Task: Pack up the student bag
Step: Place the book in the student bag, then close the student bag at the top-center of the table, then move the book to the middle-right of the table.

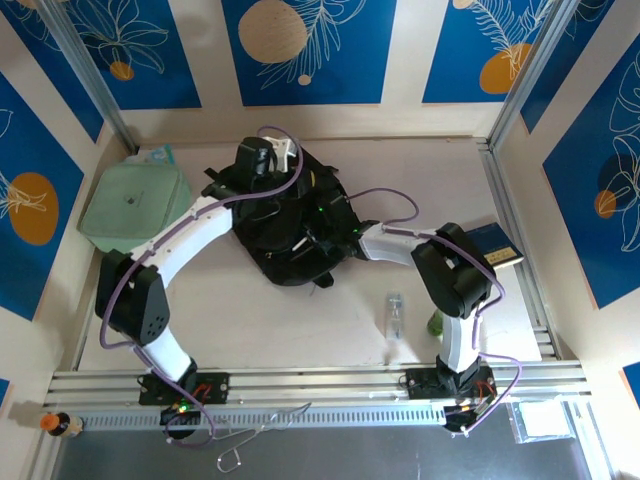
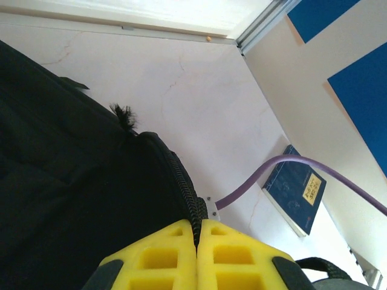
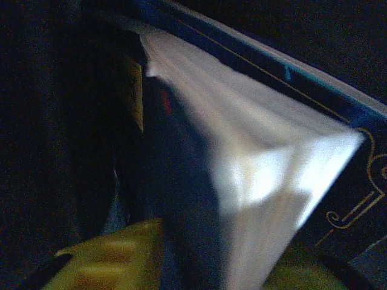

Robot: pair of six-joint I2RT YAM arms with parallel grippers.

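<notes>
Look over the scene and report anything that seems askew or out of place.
The book held in the right gripper is splayed, its pages fanning apart inside the dark student bag. A clear bottle seems to lie on its side on the table near the right arm.

The table (image 1: pixel 300 320) lies bare in front of the student bag (image 1: pixel 285 250) — a bottle (image 1: pixel 396 318) and blue book (image 1: pixel 500 243) crowd the right.

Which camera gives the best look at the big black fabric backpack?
Top external: the large black fabric backpack shows partly covered by both arms on the pale table. The left wrist view shows its zip edge close up by the left gripper; the right wrist view, dark fabric beside a blue-covered book.
</notes>
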